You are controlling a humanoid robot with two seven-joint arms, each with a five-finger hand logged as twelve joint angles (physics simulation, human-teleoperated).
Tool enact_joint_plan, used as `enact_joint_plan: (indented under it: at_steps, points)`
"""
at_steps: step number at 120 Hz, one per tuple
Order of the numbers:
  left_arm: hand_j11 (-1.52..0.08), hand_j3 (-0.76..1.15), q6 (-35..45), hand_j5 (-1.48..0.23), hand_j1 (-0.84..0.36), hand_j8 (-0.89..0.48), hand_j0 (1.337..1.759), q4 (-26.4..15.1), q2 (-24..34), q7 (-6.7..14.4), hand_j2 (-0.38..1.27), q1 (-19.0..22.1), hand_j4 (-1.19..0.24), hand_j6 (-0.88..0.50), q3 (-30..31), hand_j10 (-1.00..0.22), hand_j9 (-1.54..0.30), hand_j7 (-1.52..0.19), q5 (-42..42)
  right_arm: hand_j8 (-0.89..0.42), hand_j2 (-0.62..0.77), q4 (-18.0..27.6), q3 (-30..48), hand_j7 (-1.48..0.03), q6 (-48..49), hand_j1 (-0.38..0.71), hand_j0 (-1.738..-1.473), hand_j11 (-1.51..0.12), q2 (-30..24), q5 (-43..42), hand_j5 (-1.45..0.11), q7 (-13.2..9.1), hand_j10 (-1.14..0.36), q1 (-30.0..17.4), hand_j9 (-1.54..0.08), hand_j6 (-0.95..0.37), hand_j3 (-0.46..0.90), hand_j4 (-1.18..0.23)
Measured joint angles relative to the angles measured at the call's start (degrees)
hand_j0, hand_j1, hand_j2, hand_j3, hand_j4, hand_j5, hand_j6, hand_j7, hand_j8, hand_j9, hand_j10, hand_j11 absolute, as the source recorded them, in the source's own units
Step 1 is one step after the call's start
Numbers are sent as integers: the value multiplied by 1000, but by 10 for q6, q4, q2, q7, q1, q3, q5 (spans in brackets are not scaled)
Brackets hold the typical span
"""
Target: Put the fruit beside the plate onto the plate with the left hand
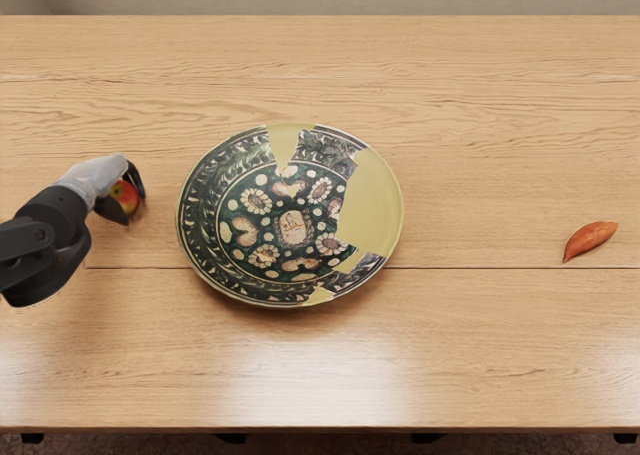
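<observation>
Head view, L hand (104,182), fingers round half-hidden fruit (125,196), beside plate (384,211)

Bench (320,375): pale wood, long planks, grain running left to right. On it: one patterned green-and-yellow plate (375,210), centre; one red-and-yellow fruit (124,195), just left of the plate; one orange pointed item (589,238), right end, well apart.

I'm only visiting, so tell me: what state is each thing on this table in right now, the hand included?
left hand: fingers curled around the fruit, just left of the plate.
fruit: red and yellow, gripped by the hand, not yet on the plate.
plate: lying flat on the table, without the fruit.
orange-red piece: lying alone far right, untouched.
</observation>
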Motion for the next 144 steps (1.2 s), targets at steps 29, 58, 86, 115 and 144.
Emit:
enact_joint_plan:
  at_steps: [29,58,86,115,144]
  points:
    - [-1035,0,-7,-1020,-358,-268,1648,0,4,0,317,-12,-738,-298,-127,-507,-1041,-1031,-145,-11,-2,0,0,-15,0,-335,-1658,-15,0,0,-15,0,-11,0,-15,-11,0,-11]
    - [-1051,0,-115,-1052,-338,-278,1648,-1,13,0,267,-19,-747,-299,-280,-515,-1068,-1055,-278,-11,-2,0,0,-15,0,-335,-1658,-15,0,0,-15,0,-11,0,-15,-11,0,-11]
    - [-1059,0,-338,-1066,-343,-262,1647,-2,17,1,299,-18,-749,-297,-375,-516,-1083,-1076,-443,-11,-2,0,0,-15,0,-335,-1658,-15,0,0,-15,0,-11,0,-15,-11,0,-11]
    - [-1062,0,-414,-1082,-378,-249,1647,-3,-24,1,340,5,-747,-271,-346,-492,-1086,-1079,-484,-11,-2,0,0,-15,0,-335,-1658,-15,0,0,-15,0,-11,0,-15,-11,0,-11]
    - [-1054,0,-422,-1073,-350,-248,1647,6,-62,1,300,27,-745,-288,-295,-512,-1076,-1087,-484,-11,-2,0,0,-15,0,-335,-1658,-15,0,0,-15,0,-11,0,-15,-11,0,-11]
